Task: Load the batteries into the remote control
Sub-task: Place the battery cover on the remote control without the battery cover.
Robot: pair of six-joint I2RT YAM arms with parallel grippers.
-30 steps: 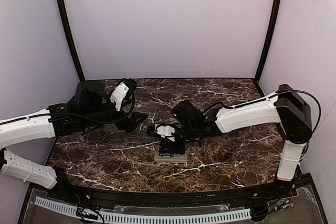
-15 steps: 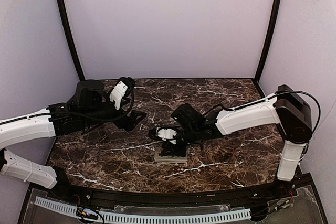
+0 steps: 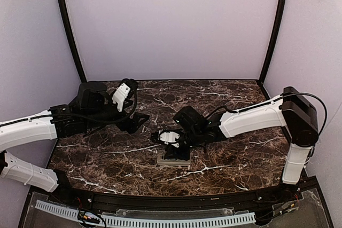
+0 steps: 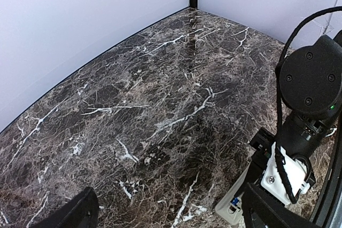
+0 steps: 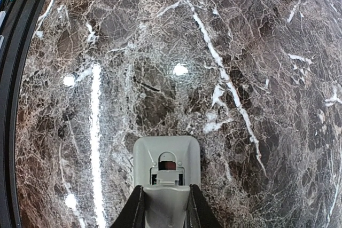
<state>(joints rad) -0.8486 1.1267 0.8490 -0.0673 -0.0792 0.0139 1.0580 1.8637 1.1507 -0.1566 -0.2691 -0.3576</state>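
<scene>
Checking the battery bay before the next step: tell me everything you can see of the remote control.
The remote control is a slim grey plastic slab with rounded corners, lying flat, back up, on the marble table. Its open recess shows near one end. The right gripper clasps a narrow grey piece over it and hides part of the rest.

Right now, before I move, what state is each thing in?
Left tool: open, empty, above the table.
Right tool: shut on a grey piece.
Grey piece: lying along the remote's back, probably its cover.
Remote: flat on table, grey back up, recess end exposed.
Battery: blue bit visible at remote's end; seating unclear.
</scene>
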